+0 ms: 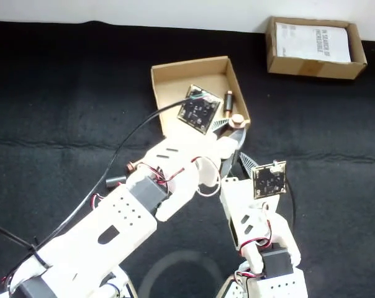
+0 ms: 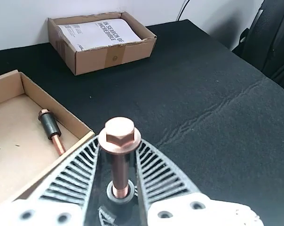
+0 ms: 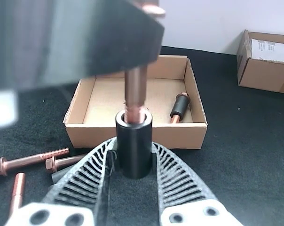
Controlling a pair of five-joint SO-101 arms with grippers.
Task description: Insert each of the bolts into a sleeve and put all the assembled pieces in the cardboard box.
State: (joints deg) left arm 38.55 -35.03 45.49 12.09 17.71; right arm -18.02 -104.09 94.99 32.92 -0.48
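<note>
My left gripper (image 2: pixel 119 147) is shut on a copper bolt (image 2: pixel 119 134), gripping its shaft just below the hex head, over the near right corner of the open cardboard box (image 1: pixel 159 79). The bolt's tip sits in the mouth of a black sleeve (image 3: pixel 134 141), which my right gripper (image 3: pixel 134 147) holds shut and upright just in front of the box (image 3: pixel 179 136). In the high view the left gripper (image 1: pixel 235 124) is directly above the right gripper (image 1: pixel 232 156). One assembled bolt and sleeve (image 1: pixel 228 99) lies inside the box by its right wall.
Three loose copper bolts (image 3: pixel 29 160) and a sleeve lie on the black cloth beside the box. Another black sleeve (image 1: pixel 115 180) rests near the left arm. A second cardboard box holding a booklet (image 1: pixel 315 46) stands at the far right corner.
</note>
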